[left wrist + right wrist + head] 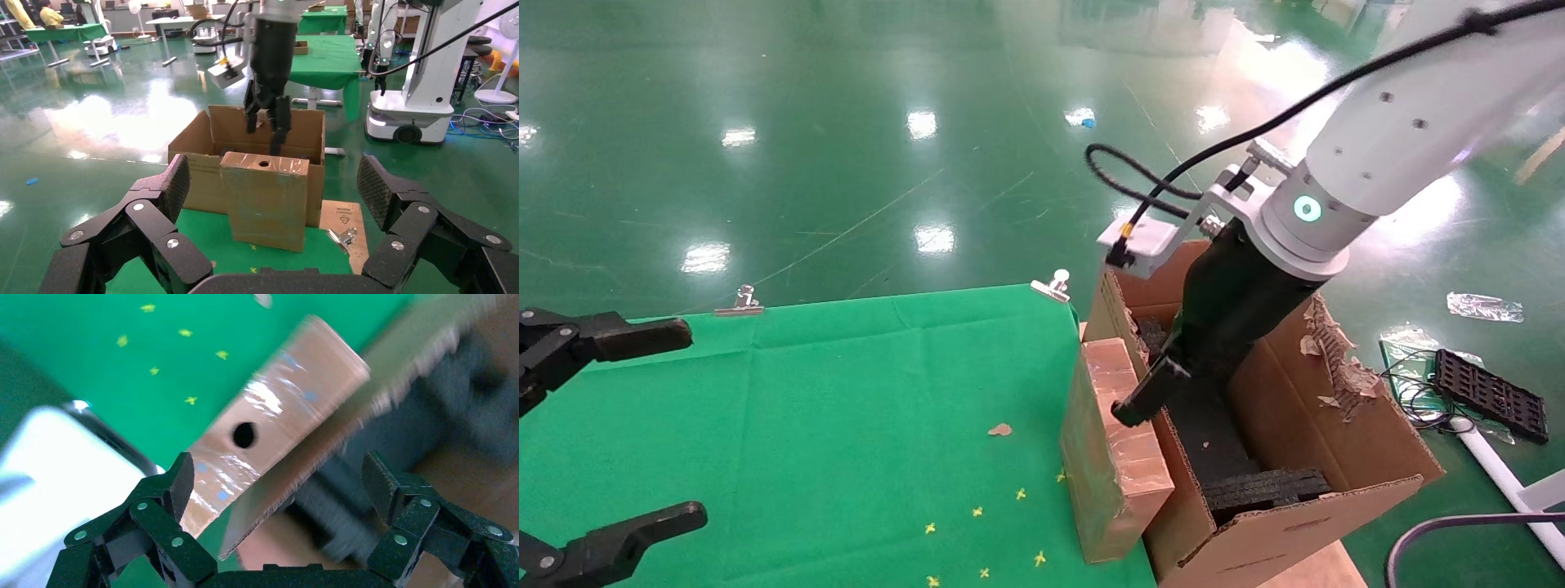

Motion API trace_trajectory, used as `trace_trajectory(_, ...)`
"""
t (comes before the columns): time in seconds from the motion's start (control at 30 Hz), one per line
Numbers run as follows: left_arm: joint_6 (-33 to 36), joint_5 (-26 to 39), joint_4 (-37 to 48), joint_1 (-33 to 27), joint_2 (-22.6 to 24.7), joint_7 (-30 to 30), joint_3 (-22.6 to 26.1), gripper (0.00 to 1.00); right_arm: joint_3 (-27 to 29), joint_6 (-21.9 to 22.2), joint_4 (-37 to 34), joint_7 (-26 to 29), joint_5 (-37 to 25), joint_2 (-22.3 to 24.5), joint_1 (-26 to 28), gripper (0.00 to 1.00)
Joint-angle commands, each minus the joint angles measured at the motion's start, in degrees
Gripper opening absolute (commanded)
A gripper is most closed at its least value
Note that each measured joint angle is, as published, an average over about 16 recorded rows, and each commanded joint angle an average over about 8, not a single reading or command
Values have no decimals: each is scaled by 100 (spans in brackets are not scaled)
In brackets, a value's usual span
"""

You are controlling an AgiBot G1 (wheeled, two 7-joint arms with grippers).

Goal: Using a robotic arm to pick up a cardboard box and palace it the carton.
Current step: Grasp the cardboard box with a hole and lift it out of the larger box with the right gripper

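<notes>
Cardboard box [1111, 457] upright on edge against carton [1303, 490], at its 9 o'clock. Right gripper [1144, 396] above, fingers spread, nothing held, straddling box top and carton wall. Left gripper [609, 425] parked, likewise spread.

In the head view the robotic arm [1401, 139] runs off the top right corner, so its upper length is unseen, and its gripper [1140, 400] shows only one dark fingertip clearly; the other seems to be behind the gripper's own body. The carton's near corner is cut by the lower edge. The left gripper [609, 425] is cropped at the left edge, its body out of view. In the right wrist view the carton's interior is smeared by blur, and the cardboard box [275, 422] has its lower end hidden behind the jaws. The counter [829, 425] continues past the bottom edge.
</notes>
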Motion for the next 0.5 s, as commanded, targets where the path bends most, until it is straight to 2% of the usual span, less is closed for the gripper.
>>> trace_trajectory(0.03,0,-1,0,0,0,0,1,100,-87,-117,-364,554,11,-136,-35,100)
trace_trajectory(0.2,-1,-2,0,-1,-1,1,3,100,-172,-189,-1009,813,395,-280,-272,100)
trace_trajectory(0.5,-3,-4,0,-1,-3,3,6,100,-294,-125,-1603,713,582,-503,-464,100)
